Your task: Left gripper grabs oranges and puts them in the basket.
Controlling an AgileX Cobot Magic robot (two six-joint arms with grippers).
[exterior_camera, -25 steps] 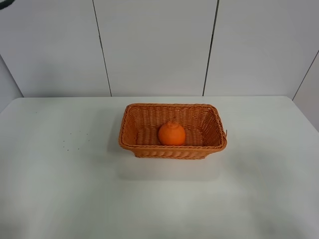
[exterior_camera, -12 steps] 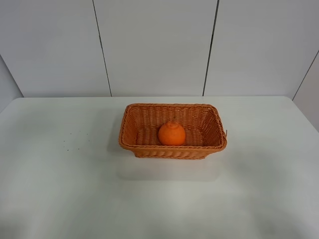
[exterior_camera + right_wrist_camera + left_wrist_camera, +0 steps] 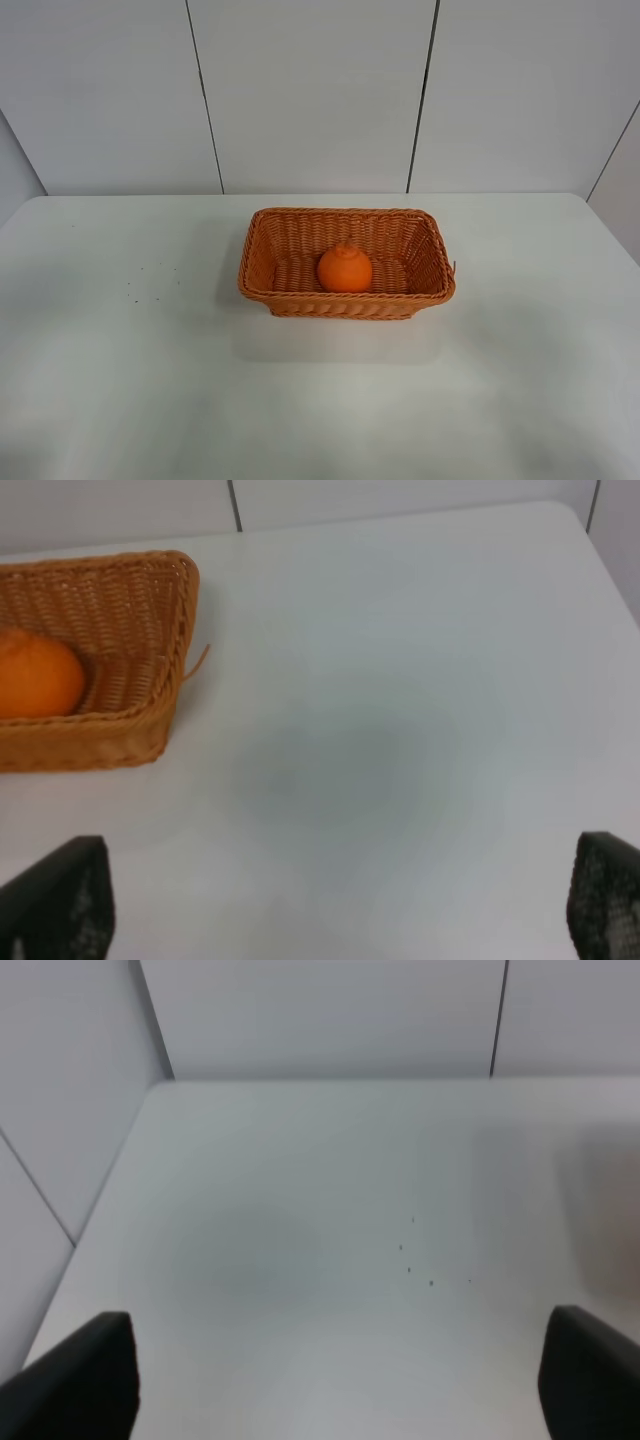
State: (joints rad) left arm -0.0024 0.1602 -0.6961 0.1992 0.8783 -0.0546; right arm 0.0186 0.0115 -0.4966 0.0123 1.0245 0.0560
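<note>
Sitting inside the basket (image 3: 346,262) is the orange (image 3: 345,268), resting on the woven floor near the front wall, knobbed top up. The basket stands on the white desk (image 3: 150,380), slightly toward the back and close to the middle across its width. A thin loose strand of wicker sticks out from its right end.

Neither arm appears in the high view. The left claw (image 3: 335,1375) shows only in its own wrist camera — two dark fingertips (image 3: 80,1375) set wide apart with bare desk between them, released and gripping nothing. A few tiny dark specks (image 3: 418,1260) dot the desk beyond it.

The right claw (image 3: 335,900) is likewise spread wide, its black fingertips (image 3: 60,895) at the edges of its wrist view and nothing between them. Beyond it and off to one side lies the right end of the basket, the orange visible inside.
</note>
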